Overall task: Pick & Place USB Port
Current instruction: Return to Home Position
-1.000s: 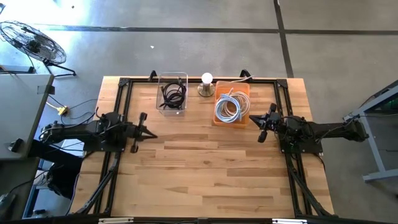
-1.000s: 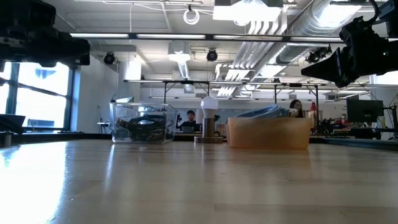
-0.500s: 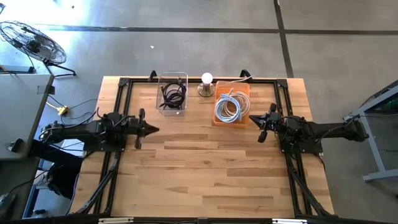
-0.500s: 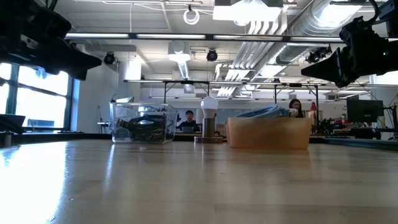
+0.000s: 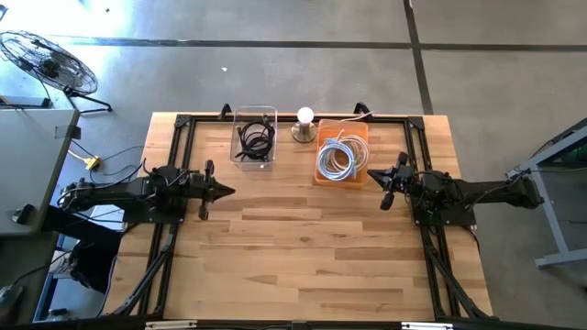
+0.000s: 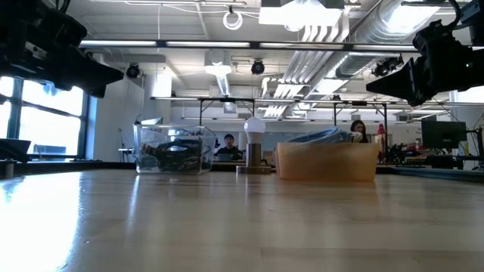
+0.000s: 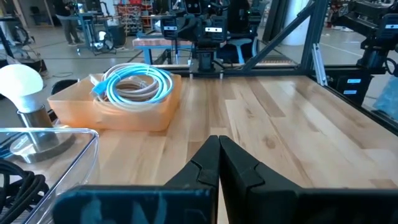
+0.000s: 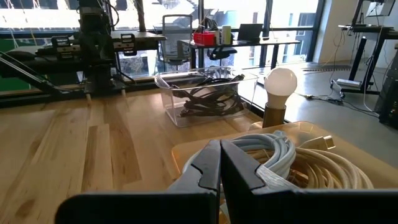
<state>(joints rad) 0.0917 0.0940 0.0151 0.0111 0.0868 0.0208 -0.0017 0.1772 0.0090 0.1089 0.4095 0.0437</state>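
Observation:
A clear bin (image 5: 254, 139) holding black cables stands at the table's far side. To its right an orange bin (image 5: 342, 156) holds coiled white and pale blue cables (image 7: 134, 84). I cannot make out a USB port as such; it is hidden among the cables or out of view. My left gripper (image 5: 229, 192) hovers at the left, shut and holding nothing, pointing level toward the table's right. My right gripper (image 5: 374, 174) hovers just right of the orange bin, shut and holding nothing, pointing toward the table's left.
A lamp with a white bulb (image 5: 304, 116) stands between the two bins at the far edge. A black frame (image 5: 293, 117) runs along the table's far and side edges. Bare wood (image 5: 303, 247) fills the middle and near part. A person (image 6: 229, 143) sits in the room beyond.
My left gripper has rolled about its own pointing line and swung its tip slightly toward the far edge, staying in place and shut. My right gripper has kept still.

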